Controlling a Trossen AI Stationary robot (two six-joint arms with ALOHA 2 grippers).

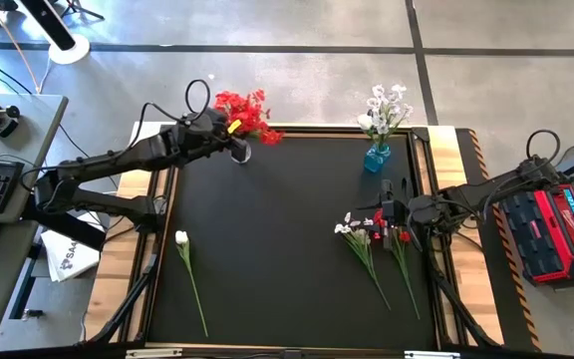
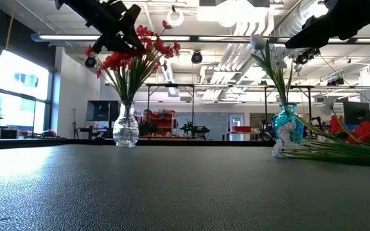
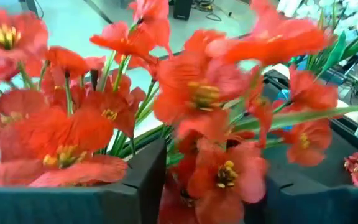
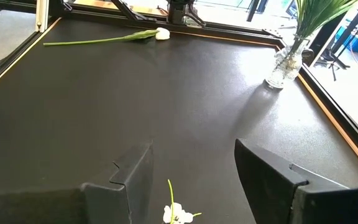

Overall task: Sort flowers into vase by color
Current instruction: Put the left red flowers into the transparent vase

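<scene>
Near edge of black mat [image 1: 277, 249]: single white flower [image 1: 181, 238] lying flat on the left side, stem running toward the near edge, well apart from everything else. Same white flower shows at far end of the right wrist view [image 4: 161, 34].

Right side of mat: loose flowers lying together, white spray [image 1: 350, 229] and red spray [image 1: 401, 236], stems pointing to the near edge. In the low view the red blossoms [image 2: 368, 130] lie on the mat at right. Right gripper [image 1: 391, 213] sits just over the blossom ends of this pile, fingers [image 4: 272, 177] spread wide, nothing between them; small white blossom [image 4: 178, 214] on the mat just below the gap.

Far edge: blue vase [image 1: 376, 158] at far right holds white flowers [image 1: 385, 108], upright. Clear glass vase [image 2: 126, 128] at far left holds the red bunch [image 1: 243, 112], stems in the vase, heads fanned out. Left gripper [image 1: 235, 141] is at the red bunch above the clear vase; left wrist view is filled with red blossoms [image 3: 213, 118], dark fingers [image 3: 143, 186] stand apart with blossoms and stems in the gap. Cannot tell if it's pinching a stem or loose.
</scene>
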